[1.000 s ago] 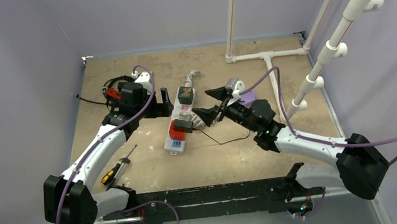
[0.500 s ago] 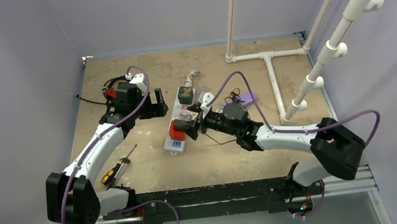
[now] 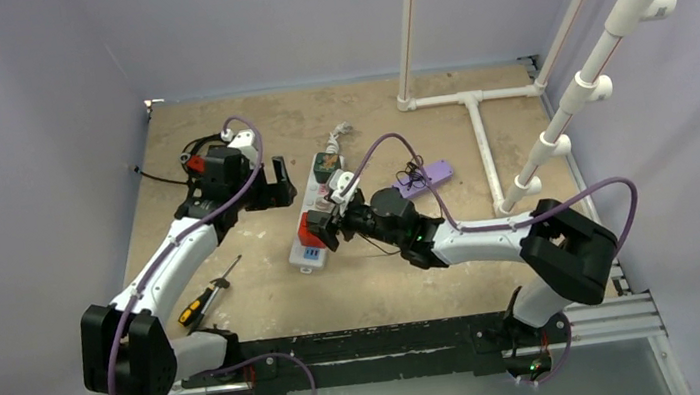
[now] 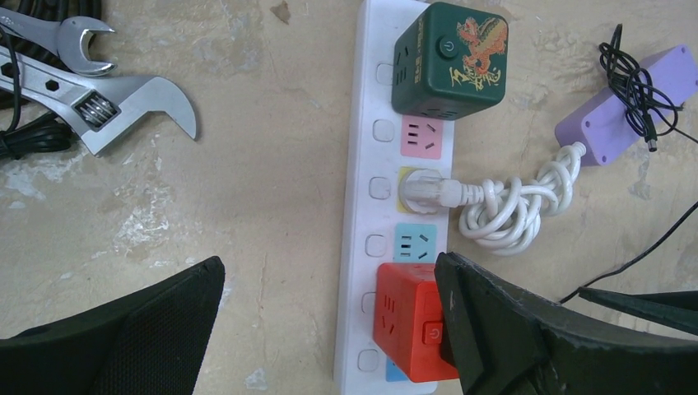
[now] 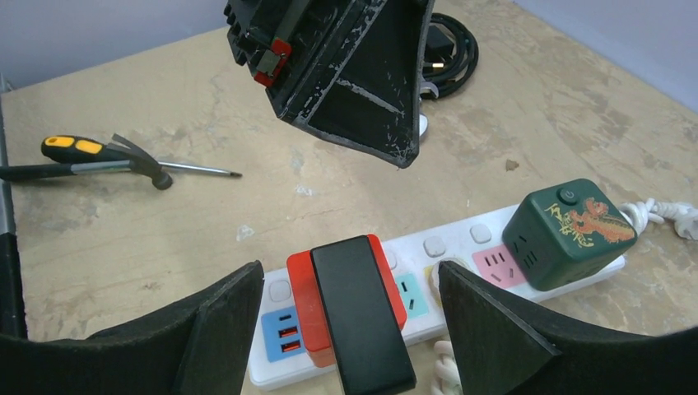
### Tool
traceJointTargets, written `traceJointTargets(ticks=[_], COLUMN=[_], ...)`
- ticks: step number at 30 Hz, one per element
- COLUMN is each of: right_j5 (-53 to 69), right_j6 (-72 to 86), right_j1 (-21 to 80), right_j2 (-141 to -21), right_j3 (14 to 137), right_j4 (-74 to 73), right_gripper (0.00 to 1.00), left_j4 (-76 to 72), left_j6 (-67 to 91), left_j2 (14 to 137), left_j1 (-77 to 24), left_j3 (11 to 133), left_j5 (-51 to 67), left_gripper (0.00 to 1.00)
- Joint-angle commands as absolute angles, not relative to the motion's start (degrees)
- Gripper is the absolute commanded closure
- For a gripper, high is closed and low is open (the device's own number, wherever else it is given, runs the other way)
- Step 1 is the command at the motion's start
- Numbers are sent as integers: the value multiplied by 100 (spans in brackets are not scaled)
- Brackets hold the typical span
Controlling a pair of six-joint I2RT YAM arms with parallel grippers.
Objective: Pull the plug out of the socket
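Note:
The socket, a long white power strip point(image 3: 312, 196), lies mid-table and also shows in the left wrist view point(image 4: 370, 206) and the right wrist view point(image 5: 461, 247). A red cube adapter point(image 5: 306, 290) sits on it near the blue USB end. A flat black plug point(image 5: 362, 317) is stuck in the red cube. My right gripper point(image 5: 346, 329) is open, its fingers point(image 5: 502, 329) on either side of the plug, not touching it. My left gripper point(image 4: 329, 329) is open and empty above the strip's left side, its fingers point(image 4: 115, 337) wide apart.
A green cube adapter point(image 4: 449, 58) and a white plug point(image 4: 424, 189) with a knotted cord occupy other outlets. A purple bar point(image 4: 613, 115) lies to the right. Wrenches point(image 4: 99, 90) lie far left, a screwdriver point(image 3: 202, 298) near left, and a white pipe frame point(image 3: 470, 102) at the back right.
My right arm has swung left and lower, bringing its open jaws around the black plug on the red cube. My left gripper drew back slightly to the left, then held still.

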State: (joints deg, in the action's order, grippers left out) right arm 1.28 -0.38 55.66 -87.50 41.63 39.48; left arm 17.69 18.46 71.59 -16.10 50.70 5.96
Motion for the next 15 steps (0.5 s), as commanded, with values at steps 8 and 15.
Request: traceJointTargets(ticks=[8,15], right_j5=[-281,-337], right_j6=[-255,-264], right_j1=[5643,5682], right_j2=[-9090,-9464], right_j3=[4529,4749], right_j4=[3978,3695], right_gripper=[23,34], left_j4=[1696,1714], left_j6=[1819,1788], left_j2=[7223,7153], left_j1=[-1582,-1582], left_j3=[5023,5058], left_j5=[840,681], left_gripper=[1,1])
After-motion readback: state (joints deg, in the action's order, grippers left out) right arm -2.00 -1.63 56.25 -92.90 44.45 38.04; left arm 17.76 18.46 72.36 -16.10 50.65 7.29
